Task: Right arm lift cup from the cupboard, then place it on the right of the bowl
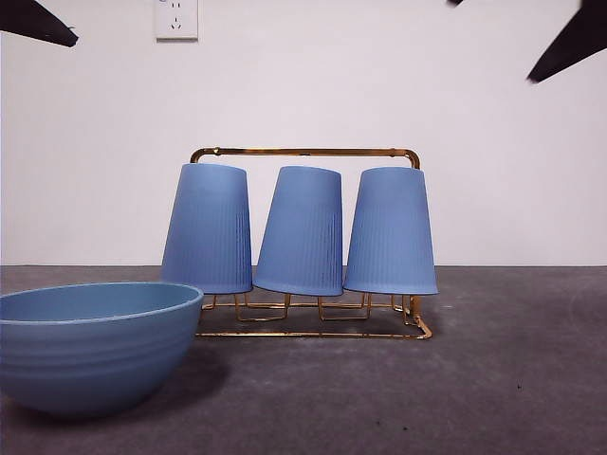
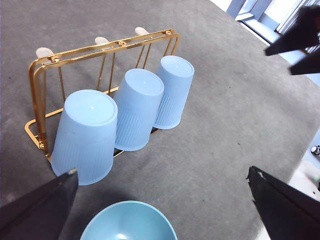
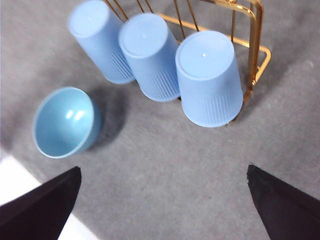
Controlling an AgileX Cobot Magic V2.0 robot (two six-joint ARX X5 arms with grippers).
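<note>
Both arms hang high above the grey surface [image 1: 493,379], the right claw [image 3: 162,200] spread wide over three ribbed periwinkle cups [image 3: 207,80] upturned on the gold wire cupboard [image 1: 303,153], beside the teal bowl [image 1: 90,346].

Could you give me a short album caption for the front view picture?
Three blue cups hang upside down on a gold wire rack behind a wide blue bowl.

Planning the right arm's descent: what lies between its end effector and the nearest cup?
Nothing: in the right wrist view only bare grey table separates the open right end effector from the nearest cup.
</note>
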